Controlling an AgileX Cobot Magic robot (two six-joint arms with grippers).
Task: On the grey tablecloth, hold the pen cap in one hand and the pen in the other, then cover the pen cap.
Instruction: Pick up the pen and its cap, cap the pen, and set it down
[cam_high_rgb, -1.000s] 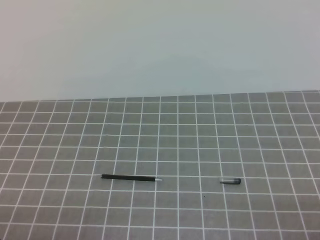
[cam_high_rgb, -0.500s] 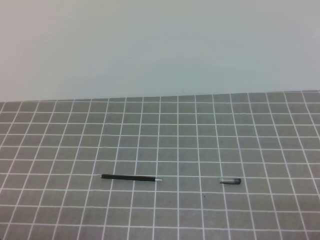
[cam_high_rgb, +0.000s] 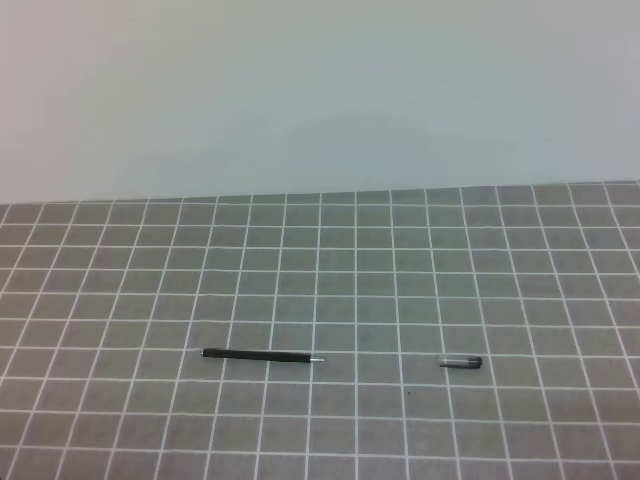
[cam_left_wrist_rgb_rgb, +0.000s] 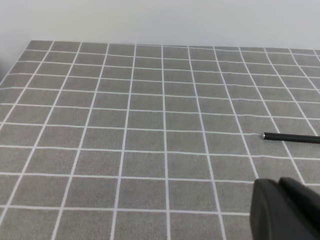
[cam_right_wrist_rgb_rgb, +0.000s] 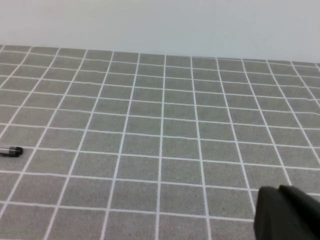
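Note:
The black pen (cam_high_rgb: 262, 355) lies flat on the grey tablecloth (cam_high_rgb: 400, 260), left of centre, with its silvery tip pointing right. The pen cap (cam_high_rgb: 461, 362) lies about two squares to the right of the tip, dark end to the right. No gripper shows in the exterior high view. In the left wrist view the pen's blunt end (cam_left_wrist_rgb_rgb: 292, 138) lies at the right edge, beyond a dark part of my left gripper (cam_left_wrist_rgb_rgb: 282, 210). In the right wrist view the cap (cam_right_wrist_rgb_rgb: 10, 151) lies at the far left, well away from a dark part of my right gripper (cam_right_wrist_rgb_rgb: 287, 215).
A plain pale wall (cam_high_rgb: 320, 90) rises behind the cloth's far edge. The gridded cloth runs out of view to the left, right and front.

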